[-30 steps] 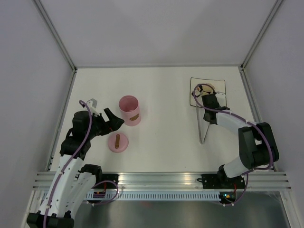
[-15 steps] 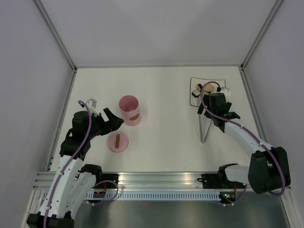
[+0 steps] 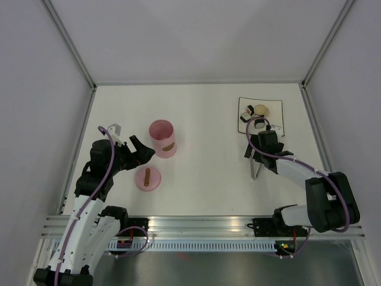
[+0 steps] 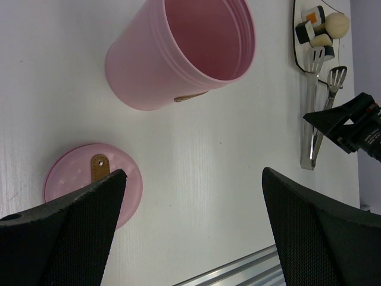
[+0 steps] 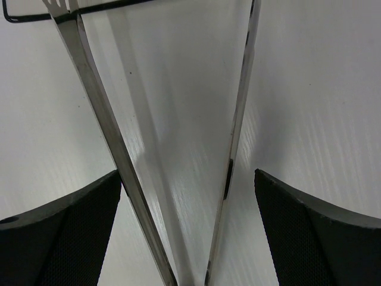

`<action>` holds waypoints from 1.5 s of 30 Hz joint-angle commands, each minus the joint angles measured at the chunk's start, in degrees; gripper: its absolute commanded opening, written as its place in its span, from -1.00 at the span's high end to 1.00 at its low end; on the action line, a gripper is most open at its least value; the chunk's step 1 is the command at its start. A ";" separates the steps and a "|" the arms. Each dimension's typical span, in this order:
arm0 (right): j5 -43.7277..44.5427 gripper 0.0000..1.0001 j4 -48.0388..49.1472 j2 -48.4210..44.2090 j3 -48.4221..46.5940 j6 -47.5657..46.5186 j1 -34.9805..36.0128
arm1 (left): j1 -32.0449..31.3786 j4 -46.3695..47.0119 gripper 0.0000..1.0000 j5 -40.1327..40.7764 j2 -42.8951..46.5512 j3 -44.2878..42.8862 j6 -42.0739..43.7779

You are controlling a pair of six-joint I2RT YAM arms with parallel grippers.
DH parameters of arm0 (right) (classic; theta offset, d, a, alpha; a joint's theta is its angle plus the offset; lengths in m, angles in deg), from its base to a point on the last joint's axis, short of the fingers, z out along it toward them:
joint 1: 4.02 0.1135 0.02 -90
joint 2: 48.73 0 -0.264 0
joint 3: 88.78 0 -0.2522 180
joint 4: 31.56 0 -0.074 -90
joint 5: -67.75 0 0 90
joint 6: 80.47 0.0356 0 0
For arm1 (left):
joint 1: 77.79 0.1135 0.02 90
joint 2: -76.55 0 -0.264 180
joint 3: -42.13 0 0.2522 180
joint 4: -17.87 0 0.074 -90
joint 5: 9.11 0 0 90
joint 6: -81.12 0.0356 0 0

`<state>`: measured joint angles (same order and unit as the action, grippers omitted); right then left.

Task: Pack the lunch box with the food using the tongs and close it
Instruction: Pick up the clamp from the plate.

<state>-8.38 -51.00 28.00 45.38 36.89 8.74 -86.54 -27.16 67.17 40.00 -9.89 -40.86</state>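
White desk [image 3: 202, 119]. Right arm [image 3: 297, 170] was over the plate [image 3: 275, 116] a second ago, now pulled back nearer. The right jaws, clenched then, are released wide, straddling the tongs [image 3: 254, 171] near the hinge, no grip. The left jaws are released, empty, left of pot [image 3: 162, 138] and lid [image 3: 147, 178], unmoved. Pot upright, open, mid-left. Tongs flat on desk, long axis near-to-far, hinge toward near edge, tips at plate's near rim. Lid flat, handle up, just nearer than pot. Food [image 3: 255, 113] on plate, now uncovered
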 commanded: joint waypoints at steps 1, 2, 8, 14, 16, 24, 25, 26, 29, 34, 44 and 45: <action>1.33 -0.96 6.97 1.75 -0.18 0.86 -0.01 | -0.12 1.47 -0.99 -0.26 0.52 -0.85 1.58; 2.03 -0.96 7.43 2.11 -0.09 0.77 -0.01 | -0.12 1.47 -0.99 -0.26 0.35 -0.85 1.58; 5.11 -0.94 9.98 3.95 0.35 1.30 2.27 | -0.12 1.47 -0.99 -0.26 0.17 -0.85 1.58; 8.28 -0.77 11.64 4.04 2.28 2.79 4.47 | -0.12 1.47 -0.99 -0.26 0.70 -0.41 1.58; 8.45 -0.74 12.44 4.39 3.16 3.32 4.47 | -0.12 1.47 -0.99 -0.43 0.70 -0.50 1.58; 8.72 -0.34 11.83 6.59 1.40 3.23 4.47 | -0.12 1.47 -0.99 -0.26 0.70 -0.50 1.58; 8.81 -0.24 11.65 6.77 1.23 3.23 4.47 | -0.12 1.38 -0.99 -0.26 0.70 -0.50 1.58; 9.07 -0.21 11.56 6.68 1.14 3.23 4.47 | -0.12 1.38 -0.99 -0.26 0.70 -0.50 1.58; 8.72 -0.16 10.33 4.58 0.61 2.71 4.47 | -0.12 1.30 -0.99 -0.08 0.78 -0.50 1.58; 7.06 -0.13 5.85 -0.35 -2.02 -0.01 4.47 | -0.12 1.38 -0.99 -0.08 0.78 -0.67 1.58; 4.15 -0.09 -4.26 2.28 -11.59 -1.43 4.47 | -0.04 1.03 -0.99 -0.70 3.07 0.20 1.58; 4.41 -0.08 -5.13 2.72 -12.22 -1.43 4.47 | -0.12 0.94 -0.99 -0.70 3.24 0.29 1.58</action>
<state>-3.20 -53.29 29.88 36.64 36.14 13.11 -86.54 -27.18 67.17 42.27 -9.80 -40.86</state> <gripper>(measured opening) 0.549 0.994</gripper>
